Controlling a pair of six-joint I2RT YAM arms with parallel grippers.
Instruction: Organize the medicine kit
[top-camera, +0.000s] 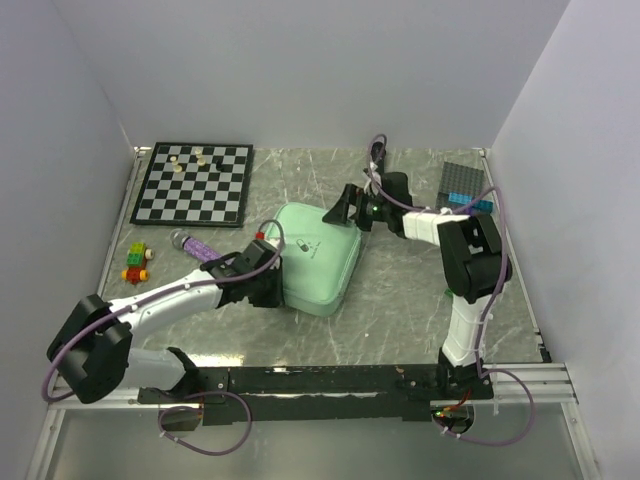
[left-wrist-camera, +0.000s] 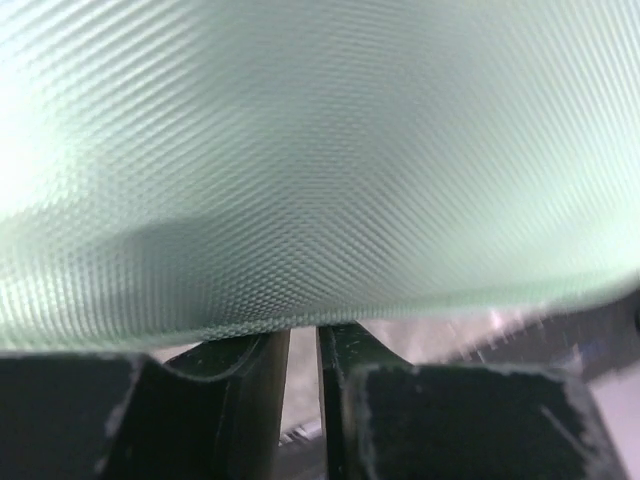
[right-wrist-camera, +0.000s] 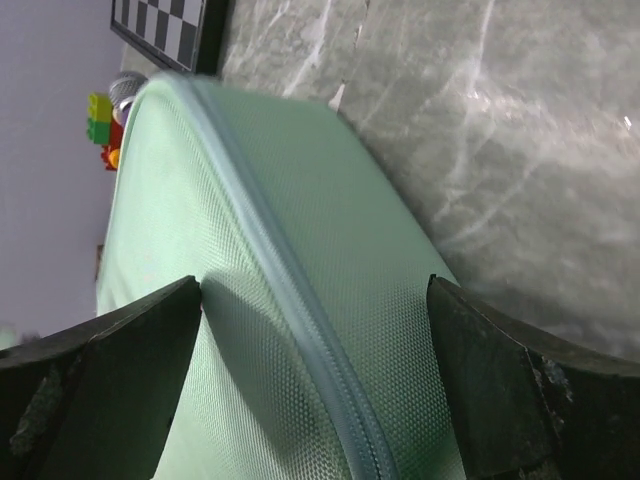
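Note:
The medicine kit (top-camera: 315, 260), a mint-green zip case, lies closed in the middle of the table. My left gripper (top-camera: 272, 285) is at its near-left rim. In the left wrist view the case's textured shell (left-wrist-camera: 320, 150) fills the frame, and the left gripper (left-wrist-camera: 303, 335) has its jaws drawn to a narrow slit, tips hidden under the rim. My right gripper (top-camera: 347, 212) hovers at the far right corner. In its wrist view the right gripper (right-wrist-camera: 315, 285) stands wide open, straddling the kit (right-wrist-camera: 200, 200) and its zipper seam (right-wrist-camera: 290, 290).
A chessboard (top-camera: 193, 183) with a few pieces lies at the back left. Toy bricks (top-camera: 135, 262) and a purple-handled tool (top-camera: 195, 245) sit left of the case. A dark studded plate (top-camera: 465, 185) with blue bricks lies at the back right. White walls enclose the table.

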